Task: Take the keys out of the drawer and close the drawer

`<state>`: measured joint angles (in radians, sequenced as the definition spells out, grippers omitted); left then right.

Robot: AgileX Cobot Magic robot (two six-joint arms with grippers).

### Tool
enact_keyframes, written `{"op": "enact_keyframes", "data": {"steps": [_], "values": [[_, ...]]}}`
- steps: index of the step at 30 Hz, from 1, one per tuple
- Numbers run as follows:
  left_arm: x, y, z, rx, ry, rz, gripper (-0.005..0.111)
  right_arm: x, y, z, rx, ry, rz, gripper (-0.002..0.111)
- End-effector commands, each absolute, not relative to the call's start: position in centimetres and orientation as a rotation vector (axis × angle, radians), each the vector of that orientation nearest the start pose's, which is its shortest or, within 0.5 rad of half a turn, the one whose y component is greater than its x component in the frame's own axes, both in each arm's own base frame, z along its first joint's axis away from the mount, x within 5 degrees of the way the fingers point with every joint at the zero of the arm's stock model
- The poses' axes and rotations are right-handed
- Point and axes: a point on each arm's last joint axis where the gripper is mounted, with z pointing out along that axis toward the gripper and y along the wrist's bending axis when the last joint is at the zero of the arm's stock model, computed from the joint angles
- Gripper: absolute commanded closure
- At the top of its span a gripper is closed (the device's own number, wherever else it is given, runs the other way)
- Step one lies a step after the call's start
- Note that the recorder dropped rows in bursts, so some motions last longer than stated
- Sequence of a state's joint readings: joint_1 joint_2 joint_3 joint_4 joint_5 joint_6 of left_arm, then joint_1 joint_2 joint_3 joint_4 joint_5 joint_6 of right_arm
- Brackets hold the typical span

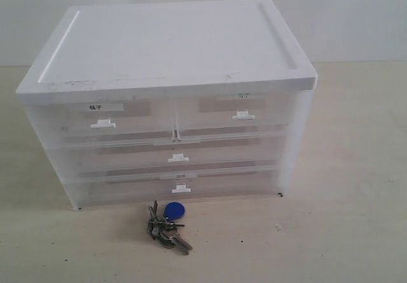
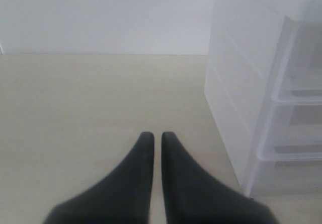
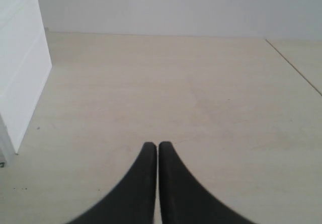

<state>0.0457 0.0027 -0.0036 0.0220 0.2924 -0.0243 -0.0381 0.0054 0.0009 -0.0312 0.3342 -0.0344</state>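
The keys (image 1: 168, 225), dull silver on a ring with a blue oval fob, lie on the table just in front of the white plastic drawer cabinet (image 1: 168, 105). All of its translucent drawers sit flush with the cabinet front. No arm shows in the exterior view. In the left wrist view my left gripper (image 2: 153, 136) is shut with nothing between its black fingers, over bare table beside the cabinet (image 2: 261, 83). In the right wrist view my right gripper (image 3: 157, 145) is also shut and holds nothing; the cabinet's side (image 3: 20, 68) is off to one side.
A light beige table (image 1: 343, 219) carries the cabinet, and a pale wall stands behind it. A seam in the tabletop (image 3: 297, 68) runs along the far side of the right wrist view.
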Motion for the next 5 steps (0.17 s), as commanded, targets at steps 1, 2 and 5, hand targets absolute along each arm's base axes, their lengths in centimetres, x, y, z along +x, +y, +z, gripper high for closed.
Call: {"op": "enact_keyframes", "data": {"steps": [1,2,5], "values": [[5.45,0.31,18.71,-0.051,1.771,0.037,0.102,5.37,-0.31,18.34,-0.013,1.814,-0.083,0.108],[5.45,0.31,18.71,-0.051,1.771,0.037,0.102,5.37,-0.31,18.34,-0.013,1.814,-0.083,0.108],[5.45,0.31,18.71,-0.051,1.771,0.037,0.102,5.37,-0.31,18.34,-0.013,1.814,-0.083,0.108]]}}
